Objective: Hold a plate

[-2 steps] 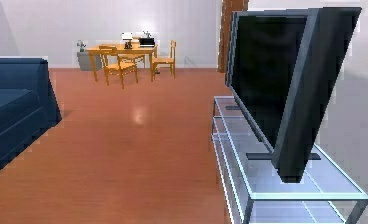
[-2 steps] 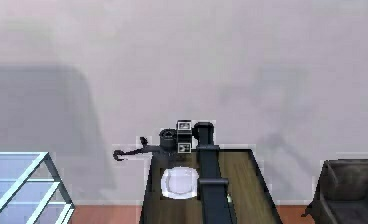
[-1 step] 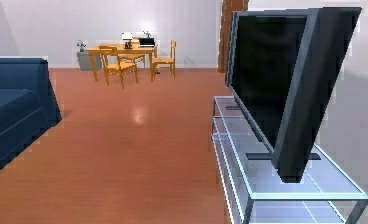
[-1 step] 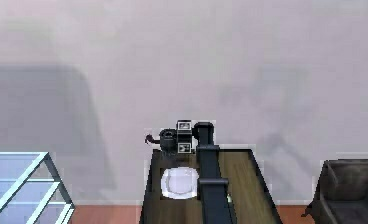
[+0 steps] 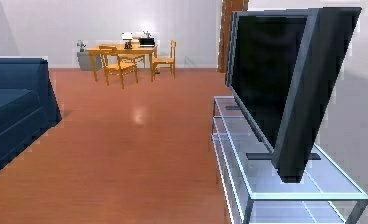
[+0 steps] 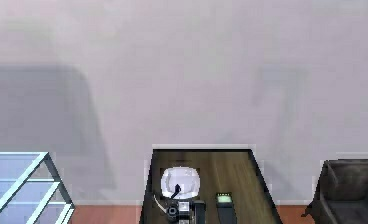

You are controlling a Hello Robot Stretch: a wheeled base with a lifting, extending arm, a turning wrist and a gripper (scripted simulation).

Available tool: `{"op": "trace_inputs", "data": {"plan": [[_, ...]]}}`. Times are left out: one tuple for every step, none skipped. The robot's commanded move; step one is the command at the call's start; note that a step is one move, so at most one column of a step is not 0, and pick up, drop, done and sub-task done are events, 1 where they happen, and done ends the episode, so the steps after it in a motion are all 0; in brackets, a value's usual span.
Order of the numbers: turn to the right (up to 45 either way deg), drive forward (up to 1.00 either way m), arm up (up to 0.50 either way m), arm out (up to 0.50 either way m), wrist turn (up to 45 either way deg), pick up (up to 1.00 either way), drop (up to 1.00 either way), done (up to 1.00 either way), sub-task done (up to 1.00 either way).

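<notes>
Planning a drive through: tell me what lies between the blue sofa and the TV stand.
Only bare wood floor separates the blue sofa and the TV stand, in the forward view.

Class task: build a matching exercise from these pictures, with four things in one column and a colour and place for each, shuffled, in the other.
1 sofa
2 television
3 plate
4 dining chairs

A white, on the dark table
B orange wood, far across the room
C dark blue, forward view's left
D black, on the glass stand

Pairs: 1-C, 2-D, 3-A, 4-B
</notes>
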Motion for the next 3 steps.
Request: {"op": "trace_inputs", "data": {"plan": [[0.0, 0.0, 0.0, 0.0, 0.0, 1.0, 0.0, 0.0, 0.0], [0.0, 0.0, 0.1, 0.0, 0.0, 0.0, 0.0, 0.0, 0.0], [0.0, 0.0, 0.0, 0.0, 0.0, 0.0, 0.0, 1.0, 0.0]]}}
